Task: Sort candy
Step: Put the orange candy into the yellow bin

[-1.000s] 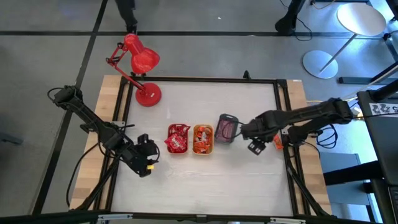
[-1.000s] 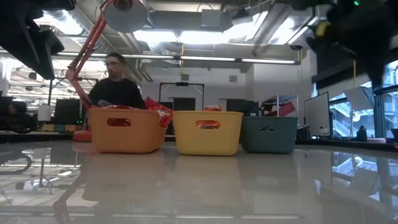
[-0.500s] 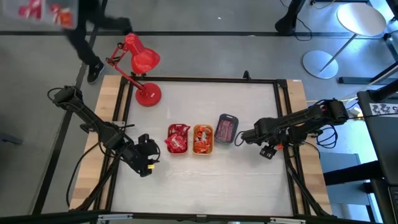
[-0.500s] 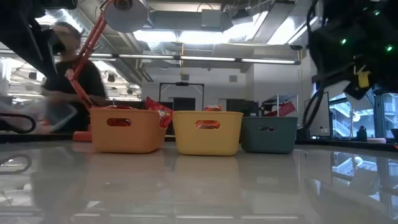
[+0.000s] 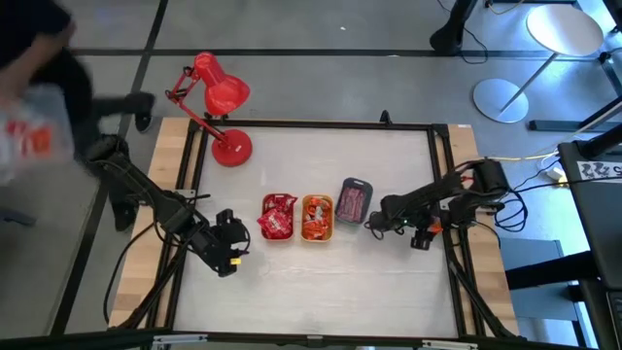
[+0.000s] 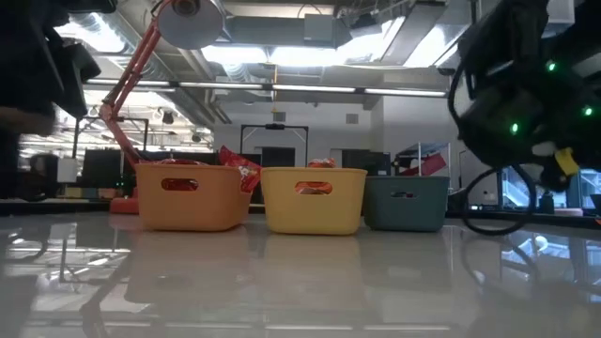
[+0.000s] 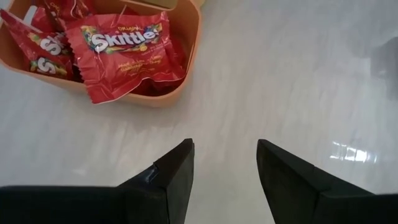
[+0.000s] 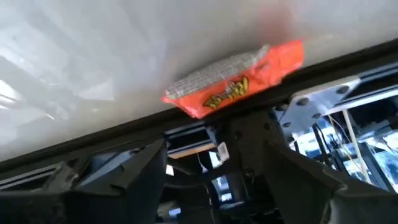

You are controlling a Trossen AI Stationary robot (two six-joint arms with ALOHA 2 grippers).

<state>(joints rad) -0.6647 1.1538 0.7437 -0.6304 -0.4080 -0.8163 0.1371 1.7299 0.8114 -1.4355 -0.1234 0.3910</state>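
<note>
Three small trays stand in a row mid-table: the orange tray [image 5: 278, 216] with red candy packets [image 7: 121, 53], the yellow tray [image 5: 316, 217] with orange-red candy, and the grey tray [image 5: 353, 201] with pink/maroon candy. One orange-wrapped candy [image 8: 236, 81] lies flat on the table by its right edge rail [image 5: 433, 227]. My right gripper [image 8: 217, 155] is open and hovers close over this candy, its fingertips short of it, touching nothing. My left gripper [image 7: 224, 162] is open above bare table, on the near-left side of the orange tray [image 7: 168, 93].
A red desk lamp [image 5: 219, 107] stands at the table's far-left corner. A blurred person [image 5: 44, 87] carrying a bag moves past outside the table's left side. A black frame rail [image 5: 442, 194] runs along the right edge. Bare white table lies in front of the trays [image 6: 300, 282].
My right gripper has moved away from the grey tray toward the table's right edge and come down lower, its arm folding back. It now hovers over the orange candy by the rail. A person has walked along the far-left side of the table.
</note>
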